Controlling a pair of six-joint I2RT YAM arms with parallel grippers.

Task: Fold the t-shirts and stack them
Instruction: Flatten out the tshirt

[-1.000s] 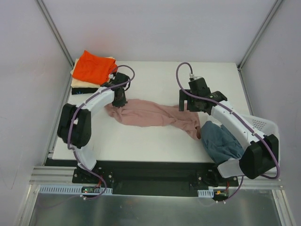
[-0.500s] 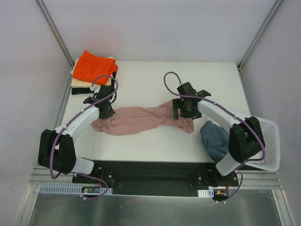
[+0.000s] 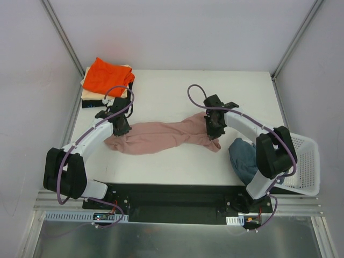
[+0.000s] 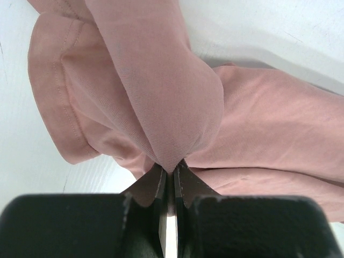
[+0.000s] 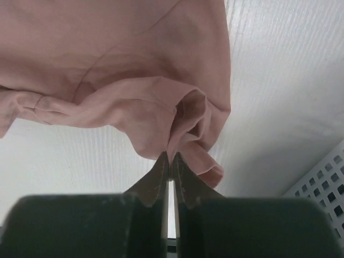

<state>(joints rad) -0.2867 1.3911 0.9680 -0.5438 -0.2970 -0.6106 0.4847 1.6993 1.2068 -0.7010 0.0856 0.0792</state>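
While the pink tee [image 3: 161,137] lies stretched in a rumpled band across the middle of the table [image 3: 172,91], it is gripped at both ends. At its left end a pinch of cloth is clamped by the left gripper [image 4: 170,180], the jaws closed down to a sliver. A smooth fold is seen bulging out from between them, and a hemmed edge curls away to one side. At the right end a bunched ruffle of the same tee is nipped by the right gripper [image 5: 169,166], its jaws likewise all but together. Between the two, the cloth is draped on the table, slack and creased. In the far left corner an orange tee [image 3: 107,77] is found on top of a stack, with a cream tee [image 3: 86,81] and a black tee [image 3: 91,102] showing beneath it. Near the right edge, towards the near corner, a blue tee [image 3: 244,158] is slumped in the basket [image 3: 307,161].
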